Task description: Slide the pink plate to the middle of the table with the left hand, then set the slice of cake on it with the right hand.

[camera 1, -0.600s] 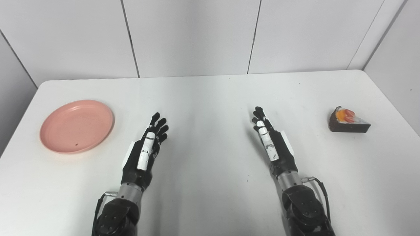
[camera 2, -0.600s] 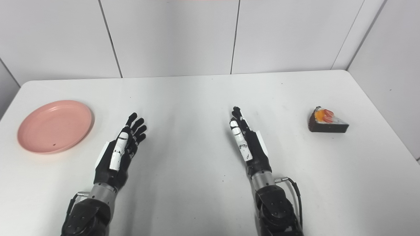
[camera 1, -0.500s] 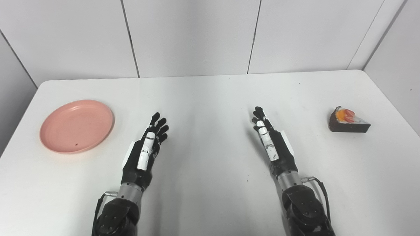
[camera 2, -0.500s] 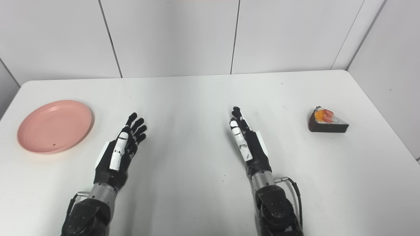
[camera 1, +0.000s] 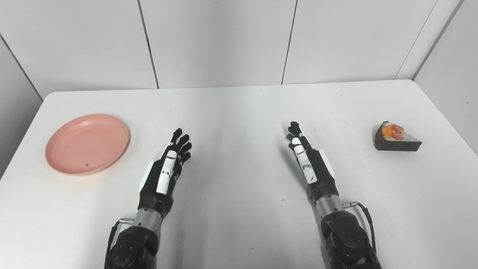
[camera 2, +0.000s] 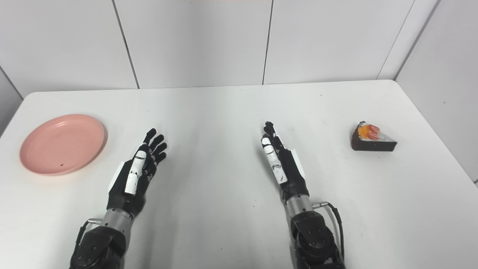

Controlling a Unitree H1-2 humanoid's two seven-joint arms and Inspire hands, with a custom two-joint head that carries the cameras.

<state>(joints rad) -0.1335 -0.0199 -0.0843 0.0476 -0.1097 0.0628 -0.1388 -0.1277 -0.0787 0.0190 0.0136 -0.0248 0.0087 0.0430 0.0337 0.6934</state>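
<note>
Nearest the robot, both forearms enter from the bottom edge and rest low over the white table (camera 1: 239, 224). The left hand (camera 1: 164, 170) has its fingers extended and spread, holding nothing; the right hand (camera 1: 312, 164) is likewise extended edge-on, fingers straight and close alongside one another, also empty.

Change since the earlier pictures: none detectable — neither hand, nor either task item, has shifted over the last half-second and more. The task is therefore judged not yet begun (the robot appears to be at a standstill in its ready pose).

Further out, the pink plate (camera 1: 87, 144) lies at the table's left side, near the left edge and apart from the left hand, which sits to its right and slightly nearer the robot. A small dark speck shows on its surface. The slice of cake (camera 1: 396, 137) — dark body, orange and red topping — sits far right, well apart from the right hand.

The table's middle, between the two hands, is where the plate must go. First step outstanding: left hand to reach the plate.
</note>
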